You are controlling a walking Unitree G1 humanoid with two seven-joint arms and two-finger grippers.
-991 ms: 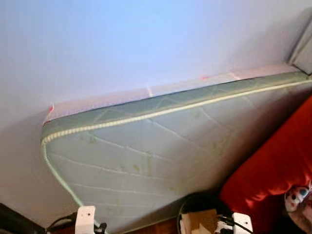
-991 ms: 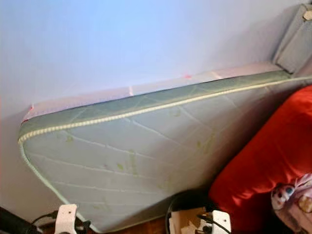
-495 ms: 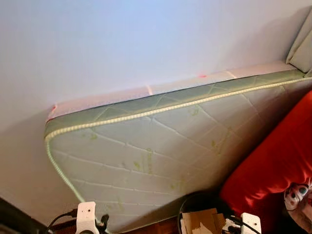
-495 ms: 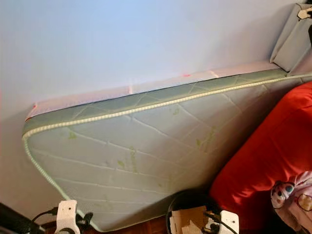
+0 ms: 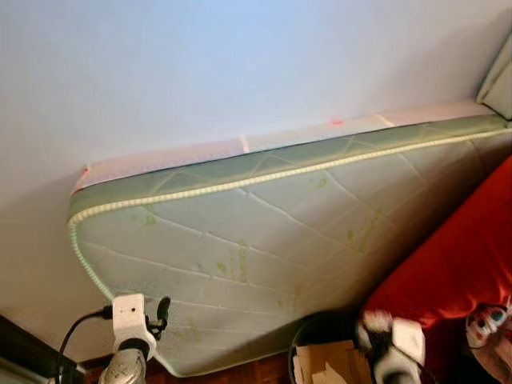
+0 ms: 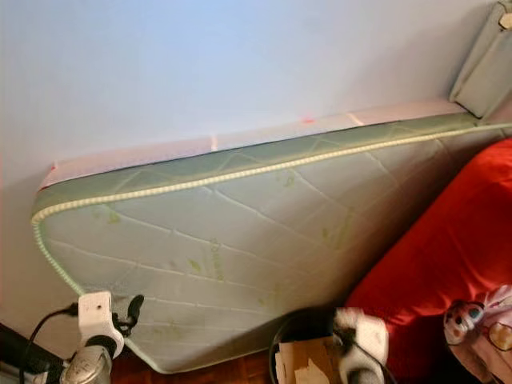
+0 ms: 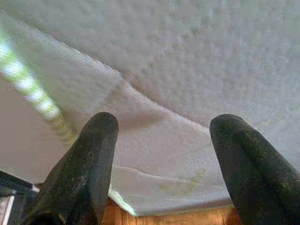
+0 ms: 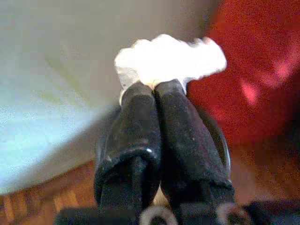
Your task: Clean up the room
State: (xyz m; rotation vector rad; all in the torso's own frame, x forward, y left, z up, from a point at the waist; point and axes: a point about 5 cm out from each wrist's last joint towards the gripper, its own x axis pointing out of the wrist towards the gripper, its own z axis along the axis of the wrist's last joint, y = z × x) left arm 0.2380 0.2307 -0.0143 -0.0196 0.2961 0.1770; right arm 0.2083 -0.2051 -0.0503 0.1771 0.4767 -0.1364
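My right gripper is shut on a crumpled white wad that sticks out past its fingertips. Under it lies the dark rim of a round black bin, on a wooden floor. In the eye views the right wrist is blurred and hangs at the right side of that bin, which holds pieces of cardboard. My left gripper is open with nothing between its fingers, pointing at the quilted mattress. The left wrist is low on the left.
A pale green mattress leans on its edge against the white wall. A big red cushion lies at the right, with a plush toy by it. Dark furniture stands at the bottom left. The wooden floor shows between the arms.
Both wrists have come up in the eye views. The right one is still by the black bin and is now blurred.
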